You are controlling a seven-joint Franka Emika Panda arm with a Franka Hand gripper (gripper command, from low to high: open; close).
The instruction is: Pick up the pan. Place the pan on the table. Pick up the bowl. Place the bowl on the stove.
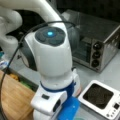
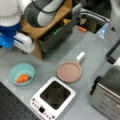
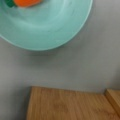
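wooden box (image 2: 47, 27) sitting right beside the bowl (image 2: 22, 73) | pan (image 2: 69, 72) lying on table (image 2: 95, 52), stove (image 2: 53, 100) bare | gripper (image 2: 6, 41) hovering beside bowl, jaws hidden, can't tell

Pinkish-brown pan (image 2: 69, 72) flat on grey table (image 2: 95, 52), white handle toward upper right, beside bare black-topped stove (image 2: 53, 98). Teal bowl (image 2: 22, 74) upright on table, left of stove.

Silver toaster oven (image 1: 100, 42) at rear; wooden box (image 2: 47, 22).
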